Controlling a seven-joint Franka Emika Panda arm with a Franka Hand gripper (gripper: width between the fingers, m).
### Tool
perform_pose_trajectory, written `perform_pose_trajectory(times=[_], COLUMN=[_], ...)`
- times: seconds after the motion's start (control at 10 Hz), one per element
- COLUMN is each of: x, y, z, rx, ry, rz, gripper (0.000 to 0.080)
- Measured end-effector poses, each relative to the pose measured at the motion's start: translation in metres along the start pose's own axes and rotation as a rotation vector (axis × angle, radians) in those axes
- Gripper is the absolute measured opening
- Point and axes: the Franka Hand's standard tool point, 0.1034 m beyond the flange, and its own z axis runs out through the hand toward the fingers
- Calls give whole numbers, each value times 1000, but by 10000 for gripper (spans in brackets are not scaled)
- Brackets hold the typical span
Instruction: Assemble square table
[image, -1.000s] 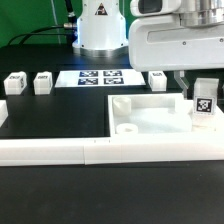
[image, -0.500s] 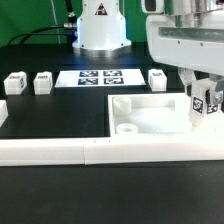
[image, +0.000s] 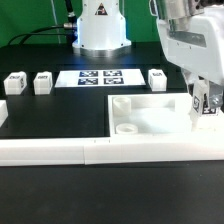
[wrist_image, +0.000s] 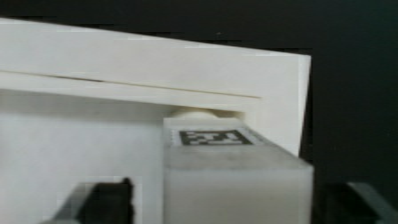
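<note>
The white square slab (image: 150, 118) with a raised rim lies on the black table against the border wall. My gripper (image: 205, 100) is opening around a short white tagged leg post (image: 203, 101) at the slab's corner on the exterior view's right. In the wrist view the leg post (wrist_image: 228, 170) sits between my two dark fingers (wrist_image: 103, 200), its tag facing the camera and its far end at the slab's rim (wrist_image: 160, 85). Three more leg posts stand loose behind: two (image: 15, 82) (image: 42, 82) on the exterior view's left, one (image: 158, 78) behind the slab.
The long low white border wall (image: 70, 151) runs along the front of the slab. The marker board (image: 98, 77) lies flat at the back, in front of the robot's white base (image: 100, 25).
My gripper has turned in place over the slab's corner, with the leg post still at the corner. The loose legs and slab have not moved.
</note>
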Motion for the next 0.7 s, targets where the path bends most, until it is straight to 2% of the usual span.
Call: perform_pose_trajectory(times=[0.1,0.2,0.3,0.6,0.7], x=[-3,-6,-5,-4,-5], y=[-2,-3,-2,-2,-4], z=[-1,-2,-1,-1,-3], rx=[-10,-21,-21,-26,-51], ry=[24,33,31,31,54], rz=[-236,-410,-440,-686,-889], gripper=[616,616,643,649,649])
